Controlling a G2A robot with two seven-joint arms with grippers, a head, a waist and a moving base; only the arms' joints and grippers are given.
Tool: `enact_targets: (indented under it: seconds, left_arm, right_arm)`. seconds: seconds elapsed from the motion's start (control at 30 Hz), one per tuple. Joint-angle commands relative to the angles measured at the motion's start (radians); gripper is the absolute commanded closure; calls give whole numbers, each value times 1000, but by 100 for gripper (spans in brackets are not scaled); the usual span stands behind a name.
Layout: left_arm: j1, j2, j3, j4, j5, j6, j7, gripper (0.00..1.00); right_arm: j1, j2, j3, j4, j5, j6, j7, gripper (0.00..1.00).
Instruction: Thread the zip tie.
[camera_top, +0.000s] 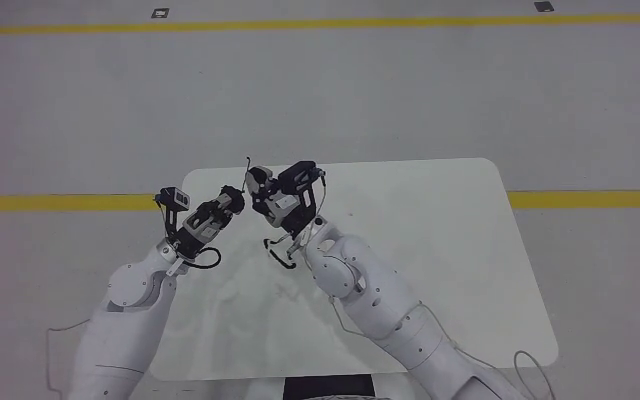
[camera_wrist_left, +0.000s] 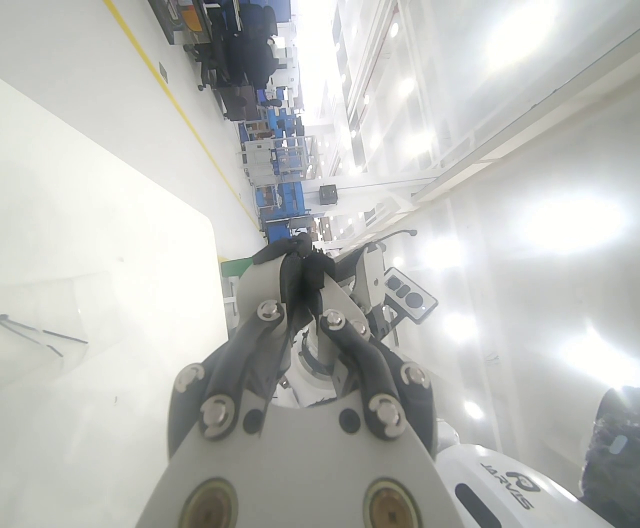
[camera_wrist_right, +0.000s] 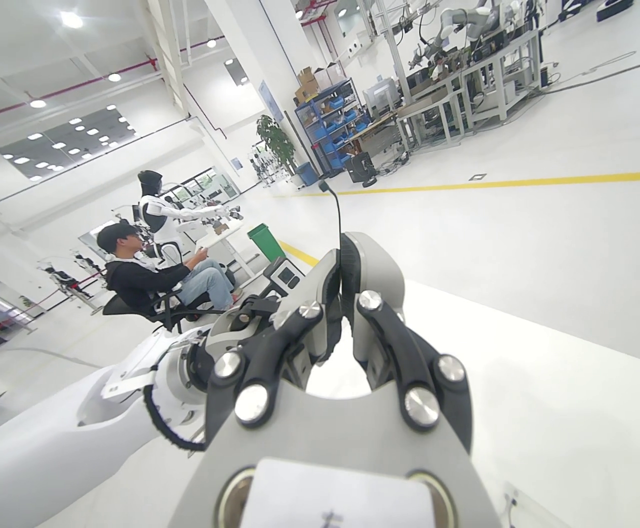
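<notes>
A thin black zip tie (camera_wrist_right: 339, 220) stands up from my right gripper (camera_wrist_right: 345, 252), which is shut on it; its small head (camera_wrist_right: 324, 186) is at the free top end. From above, the zip tie (camera_top: 247, 168) rises as a fine line over the table's far left part. My left gripper (camera_top: 234, 197) is close beside the right gripper (camera_top: 262, 186), both held above the table. The left gripper (camera_wrist_left: 300, 257) has its black pads (camera_wrist_left: 292, 285) pressed together. A small dark lump at their tips cannot be identified. Beyond them the tie's head end (camera_wrist_left: 400, 234) pokes out.
The white table (camera_top: 440, 260) has rounded corners and open surface to the right of both arms. A clear plastic bag (camera_wrist_left: 55, 320) holding spare black zip ties (camera_wrist_left: 60, 336) lies on the table below the left arm.
</notes>
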Motion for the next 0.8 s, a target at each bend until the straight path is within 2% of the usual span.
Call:
enact_targets:
  seconds: [0.0,0.37,0.77]
  left_arm:
    - [0,0,0,0,0,0,0,100]
    - [0,0,0,0,0,0,0,100]
    - [0,0,0,0,0,0,0,100]
  right_arm:
    - [3,-2,-2,5,-4,2,-1,100]
    - [16,-7,-3,23,-31,16,-2,100]
    - [6,-4,16,10,-36,-2,13,100]
